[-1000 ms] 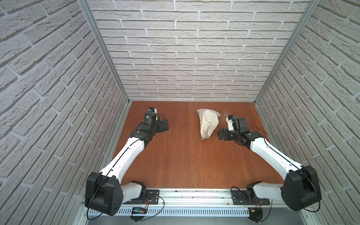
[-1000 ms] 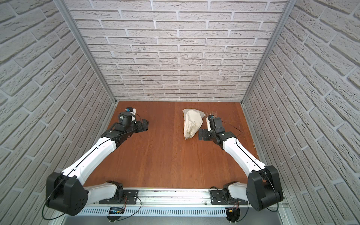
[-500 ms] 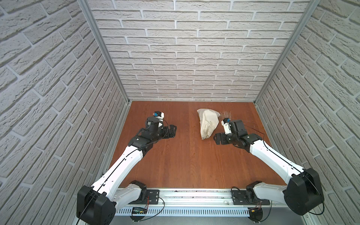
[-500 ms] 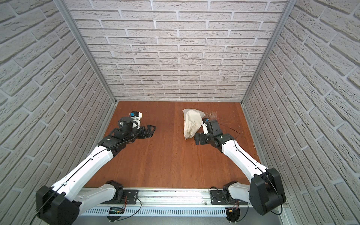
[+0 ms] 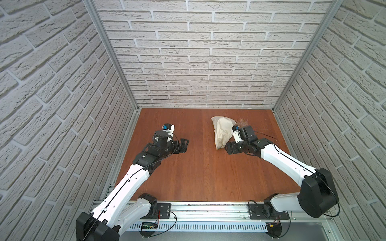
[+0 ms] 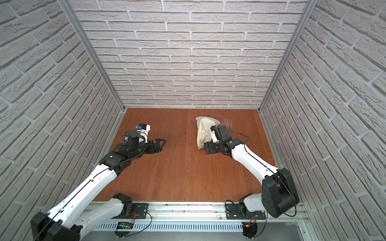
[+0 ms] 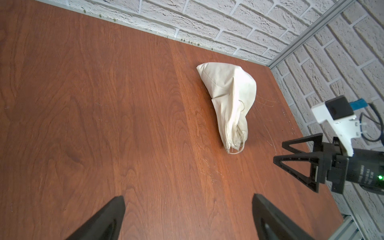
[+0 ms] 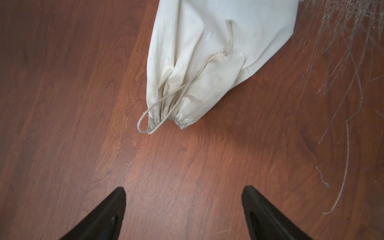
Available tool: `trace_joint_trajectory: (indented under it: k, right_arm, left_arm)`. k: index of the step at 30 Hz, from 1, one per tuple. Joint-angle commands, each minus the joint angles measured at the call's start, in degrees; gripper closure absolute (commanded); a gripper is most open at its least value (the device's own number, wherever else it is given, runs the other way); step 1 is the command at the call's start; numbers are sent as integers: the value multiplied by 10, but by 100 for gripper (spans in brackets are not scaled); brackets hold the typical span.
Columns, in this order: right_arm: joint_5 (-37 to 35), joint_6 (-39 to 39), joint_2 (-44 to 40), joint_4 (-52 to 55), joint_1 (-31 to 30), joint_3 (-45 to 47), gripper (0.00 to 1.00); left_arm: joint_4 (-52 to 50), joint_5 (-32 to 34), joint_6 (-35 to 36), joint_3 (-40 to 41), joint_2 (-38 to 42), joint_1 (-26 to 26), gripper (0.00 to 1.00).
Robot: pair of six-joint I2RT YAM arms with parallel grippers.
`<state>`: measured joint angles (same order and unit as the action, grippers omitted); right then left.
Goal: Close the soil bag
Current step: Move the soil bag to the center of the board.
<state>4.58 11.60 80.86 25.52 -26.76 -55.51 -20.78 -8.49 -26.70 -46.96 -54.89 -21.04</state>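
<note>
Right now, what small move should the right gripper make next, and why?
Probably ease the right gripper forward to the cord loop at the neck of the soil bag: its jaws stand open and empty, short of the loop, which lies on the table.

The soil bag (image 8: pixel 207 52) is wrinkled matt cloth, its cord (image 8: pixel 230 35) twisted fibre. Under it the counter (image 8: pixel 187 166) is smooth, faintly glossy wood. Beside the bag lies dry, wiry straw (image 8: pixel 340 25). The right hand (image 8: pixel 184 188) looks matt black plastic.
</note>
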Motion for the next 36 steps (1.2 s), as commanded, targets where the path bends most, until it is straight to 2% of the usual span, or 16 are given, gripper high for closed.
trace_joint_trajectory:
  k: [1, 6, 19, 31, 34, 36]
  right_arm:
    - [2, -7, 25, -3, -11, -16, 14]
    - [-37, -3, 76, -10, -25, -40, 20]
    - [-170, 17, 213, -1, -51, -133, 28]
    - [-198, 6, 269, -18, -47, -168, 37]
    - [-185, 7, 288, -15, -44, -183, 44]
    - [-175, 9, 291, -25, -43, -184, 55]
  left_arm:
    - [7, -7, -5, 8, 3, -2, 1]
    - [6, -8, -2, 10, 0, -2, 2]
    - [-3, -2, 2, 19, 13, -2, 2]
    - [-6, 6, 12, 16, 0, -2, 2]
    - [-7, 7, 12, 14, -5, -1, 1]
    - [-7, 9, 14, 15, -5, -1, 2]
